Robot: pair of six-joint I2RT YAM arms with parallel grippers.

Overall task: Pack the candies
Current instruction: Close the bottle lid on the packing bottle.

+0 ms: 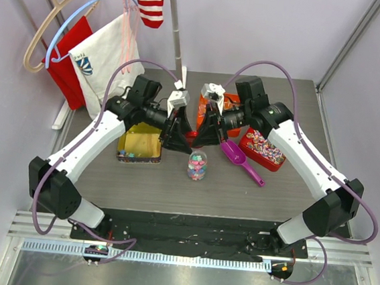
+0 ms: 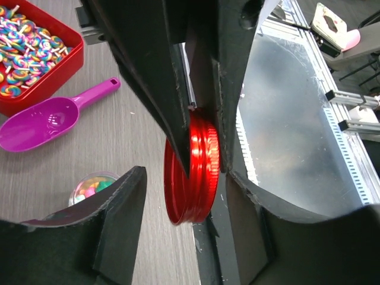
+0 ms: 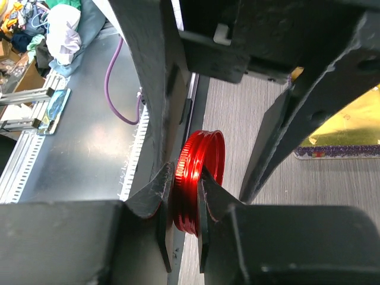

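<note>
The candies [image 1: 197, 165] fill a small clear jar standing open on the table, also in the left wrist view as candies [image 2: 92, 185] at lower left. My right gripper [image 3: 186, 172] is shut on a red screw lid [image 3: 199, 178], held on edge above the table. My left gripper [image 2: 187, 178] is open, its two fingers on either side of that red lid [image 2: 193, 172]. Its left finger stands clearly apart from the lid and its right finger is very close to the rim. In the top view the left gripper [image 1: 175, 138] and right gripper [image 1: 204, 134] meet just behind the jar.
A purple scoop [image 1: 242, 161] lies right of the jar. Beside it sits a red tin [image 1: 273, 164] of swirled sweets, with an orange tin [image 1: 232, 99] behind the grippers. At left is a gold tin [image 1: 139, 144]. Hangers and cloths hang at the back left.
</note>
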